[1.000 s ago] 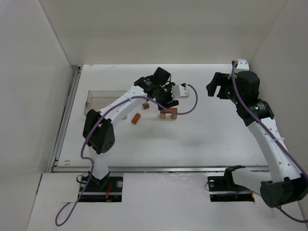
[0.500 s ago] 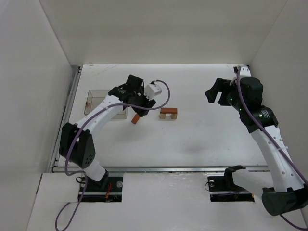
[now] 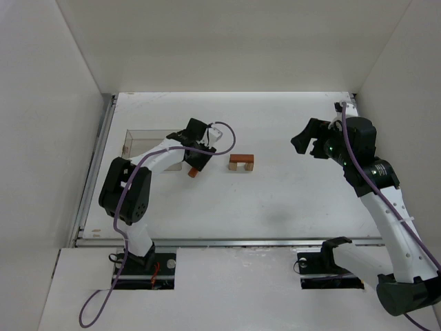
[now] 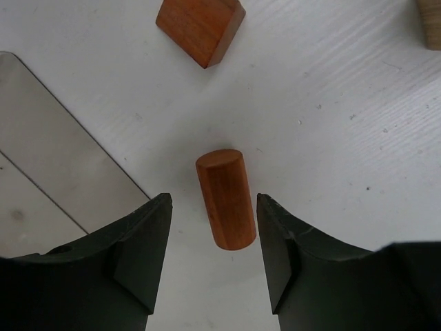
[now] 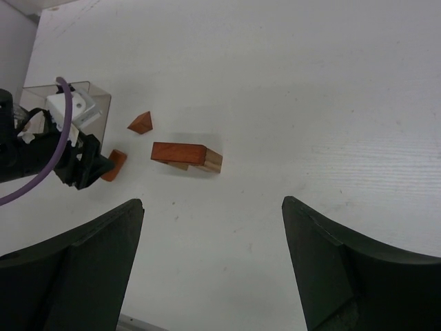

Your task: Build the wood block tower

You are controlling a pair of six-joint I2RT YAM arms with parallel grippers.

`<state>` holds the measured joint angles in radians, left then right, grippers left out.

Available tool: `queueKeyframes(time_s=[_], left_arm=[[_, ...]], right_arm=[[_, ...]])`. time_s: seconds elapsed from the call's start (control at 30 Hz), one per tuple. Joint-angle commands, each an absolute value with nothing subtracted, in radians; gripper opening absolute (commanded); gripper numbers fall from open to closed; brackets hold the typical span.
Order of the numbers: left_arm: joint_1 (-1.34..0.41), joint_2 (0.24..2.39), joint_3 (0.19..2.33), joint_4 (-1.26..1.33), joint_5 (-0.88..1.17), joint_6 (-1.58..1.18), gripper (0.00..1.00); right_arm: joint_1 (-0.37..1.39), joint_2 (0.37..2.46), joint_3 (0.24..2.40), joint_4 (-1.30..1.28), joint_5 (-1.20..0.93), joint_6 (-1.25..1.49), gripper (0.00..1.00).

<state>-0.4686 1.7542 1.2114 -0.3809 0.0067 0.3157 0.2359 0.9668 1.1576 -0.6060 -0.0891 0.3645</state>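
Observation:
A reddish-brown cylinder block [image 4: 226, 198] lies on the white table between the open fingers of my left gripper [image 4: 213, 200], which do not touch it. It also shows in the top view [image 3: 193, 172], just in front of the left gripper [image 3: 197, 157]. A reddish wedge block [image 4: 200, 24] lies just beyond it. The started tower [image 3: 241, 162] is a reddish bar [image 5: 178, 152] resting on tan blocks [image 5: 212, 161], to the right of the cylinder. My right gripper [image 3: 313, 138] is open and empty, held high at the right [image 5: 212, 203].
A clear plastic box [image 3: 147, 145] stands left of the left gripper, and its wall [image 4: 62, 186] is close beside the left finger. A tan piece [image 4: 431, 24] shows at the far right edge of the left wrist view. White walls enclose the table.
My left gripper has moved left from the tower to the cylinder block and now stands open around it. The right arm has shifted only slightly.

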Motion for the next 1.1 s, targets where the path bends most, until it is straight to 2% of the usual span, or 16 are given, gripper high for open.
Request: queueKeyframes(time_s=[0.0,0.13,0.27,0.33,0.37,0.43,0.6,0.7,0.87,1.07], left_arm=[[-0.471,1.787,1.187,-0.341,-0.037,0.281,0.49],[-0.46,1.798,1.154,-0.331,-0.003,0.299,0.46],[-0.448,1.81,1.132,-0.331,0.018,0.299,0.33],[-0.437,1.822,1.132,-0.331,0.018,0.299,0.23],[-0.424,1.822,1.132,-0.331,0.028,0.299,0.1],[-0.411,1.812,1.132,-0.331,0.041,0.299,0.0],[-0.402,1.668,1.167,-0.362,0.106,0.339,0.0],[-0.402,1.482,1.187,-0.362,0.158,0.428,0.0],[-0.411,1.154,1.177,-0.321,0.366,0.633,0.0],[-0.479,1.043,1.212,-0.341,0.474,0.724,0.0]], right_arm=[[0.25,0.946,1.149,-0.604,-0.095,0.387,0.87],[0.259,0.946,1.149,-0.624,-0.086,0.387,0.87],[0.279,0.946,1.158,-0.624,-0.086,0.387,0.87],[0.279,0.946,1.158,-0.624,-0.086,0.387,0.87],[0.288,0.946,1.158,-0.624,-0.086,0.396,0.87],[0.288,0.946,1.158,-0.624,-0.095,0.396,0.87],[0.298,0.979,1.184,-0.635,-0.167,0.396,0.87],[0.298,1.049,1.259,-0.644,-0.293,0.373,0.87],[0.339,1.17,1.408,-0.606,-0.484,0.364,0.87],[0.468,1.292,1.572,-0.519,-0.474,0.428,0.87]])
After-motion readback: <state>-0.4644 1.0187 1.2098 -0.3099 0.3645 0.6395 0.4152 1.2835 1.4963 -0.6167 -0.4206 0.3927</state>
